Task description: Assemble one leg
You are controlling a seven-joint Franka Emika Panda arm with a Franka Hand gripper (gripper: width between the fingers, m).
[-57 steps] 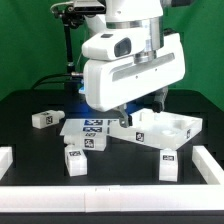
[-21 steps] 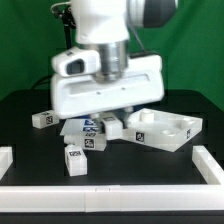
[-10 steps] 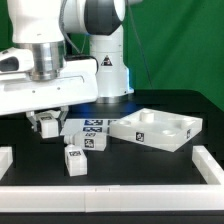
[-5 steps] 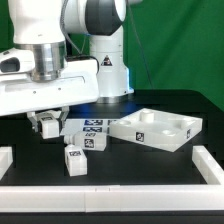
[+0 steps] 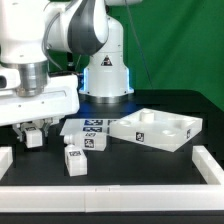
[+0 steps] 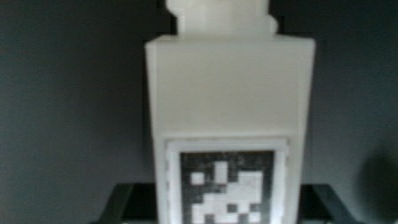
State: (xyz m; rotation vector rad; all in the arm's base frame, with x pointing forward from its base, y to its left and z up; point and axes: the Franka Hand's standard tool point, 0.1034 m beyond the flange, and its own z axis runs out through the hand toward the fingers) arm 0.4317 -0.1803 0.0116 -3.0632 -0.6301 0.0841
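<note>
My gripper (image 5: 35, 133) is shut on a leg (image 5: 35, 138), a small white block with a black-and-white tag, and holds it near the table at the exterior view's left. In the wrist view the leg (image 6: 222, 110) fills the middle, tag facing the camera, with a dark finger (image 6: 139, 203) on each side of it; the gripper (image 6: 222, 206) clasps its tagged end. A second leg (image 5: 73, 161) lies on the black table in front of the marker board (image 5: 88, 129).
The large flat white piece with round sockets (image 5: 155, 129) lies at the exterior view's right. A white rail (image 5: 110, 196) runs along the front, with white blocks at the left (image 5: 5, 158) and right (image 5: 210, 161) edges. The robot base (image 5: 105, 70) stands behind.
The arm has moved to the exterior view's left and down, carrying the leg with it. The other parts have not moved.
</note>
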